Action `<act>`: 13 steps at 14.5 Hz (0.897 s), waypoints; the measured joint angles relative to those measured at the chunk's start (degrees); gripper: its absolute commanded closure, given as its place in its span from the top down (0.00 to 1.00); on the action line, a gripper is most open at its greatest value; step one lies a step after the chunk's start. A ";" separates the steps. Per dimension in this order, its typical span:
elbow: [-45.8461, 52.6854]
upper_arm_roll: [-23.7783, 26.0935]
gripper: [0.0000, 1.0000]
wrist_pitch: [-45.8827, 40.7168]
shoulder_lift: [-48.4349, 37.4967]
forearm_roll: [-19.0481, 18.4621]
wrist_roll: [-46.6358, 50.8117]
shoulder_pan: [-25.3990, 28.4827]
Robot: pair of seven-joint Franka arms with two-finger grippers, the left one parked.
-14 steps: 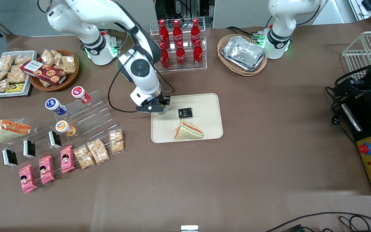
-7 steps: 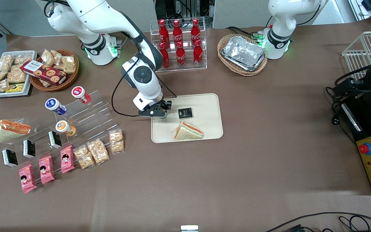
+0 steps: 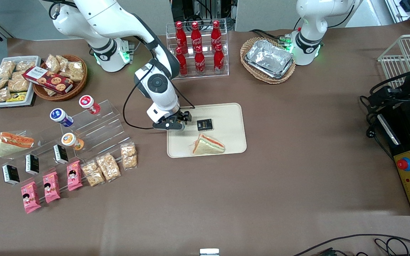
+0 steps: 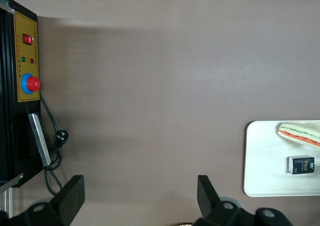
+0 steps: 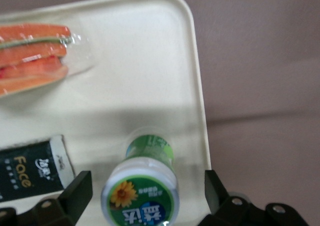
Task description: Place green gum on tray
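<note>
Nearest the front camera on the tray [image 3: 231, 142] lay a wrapped sandwich [image 3: 208, 145]; farther back, a black packet [image 3: 204, 124]. Beside it stood the green gum [image 5: 142, 186], upright on the tray near its rim — the gripper [image 3: 177, 125] hung over it, fingers spread clear of the bottle. It looked light, rigid and smooth-sided; any hold belonged across the body under the lid.
</note>
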 measured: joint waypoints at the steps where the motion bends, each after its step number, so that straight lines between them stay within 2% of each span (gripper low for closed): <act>1: 0.44 -0.27 1.00 -0.56 -0.65 -0.05 -0.20 -0.34; 4: 3.11 -0.63 1.00 -7.12 -6.94 -0.07 -3.60 -3.90; 7: 10.39 -0.92 1.00 -23.26 -15.12 -0.13 -8.14 -9.57; 10: 20.10 -1.19 1.00 -37.87 -18.23 -0.21 -18.37 -18.03; 13: 24.25 -1.54 1.00 -40.65 -18.56 -0.23 -30.95 -28.53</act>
